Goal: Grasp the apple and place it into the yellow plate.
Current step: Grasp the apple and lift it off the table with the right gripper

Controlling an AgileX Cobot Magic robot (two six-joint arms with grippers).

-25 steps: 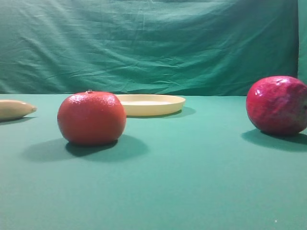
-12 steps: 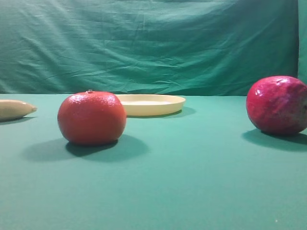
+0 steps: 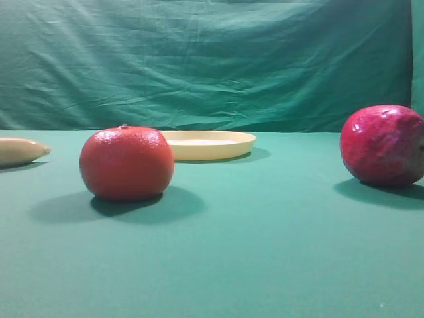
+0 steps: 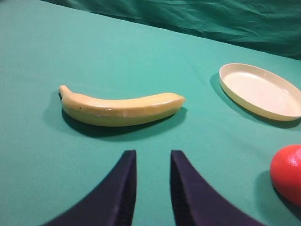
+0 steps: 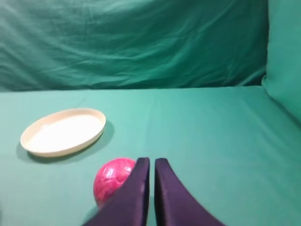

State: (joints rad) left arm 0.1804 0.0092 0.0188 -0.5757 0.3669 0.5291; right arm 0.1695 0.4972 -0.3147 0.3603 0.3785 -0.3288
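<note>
1. The right gripper (image 5: 150, 162) has its jaws nearly pressed together, empty, above the worktop (image 5: 202, 141).
2. The left gripper (image 4: 153, 157) has its jaws slightly spread, empty.
3. One apple (image 5: 113, 181) sits just left of the right jaws.
4. One yellow plate (image 5: 63, 132), one banana (image 4: 120, 109), one tomato (image 3: 126, 163).

apple (image 3: 383, 144): 1 | yellow plate (image 3: 209, 144): 1 | tomato (image 3: 126, 163): 1 | banana (image 4: 121, 108): 1 | claws: 2, left claw (image 4: 153, 162), right claw (image 5: 152, 165)
</note>
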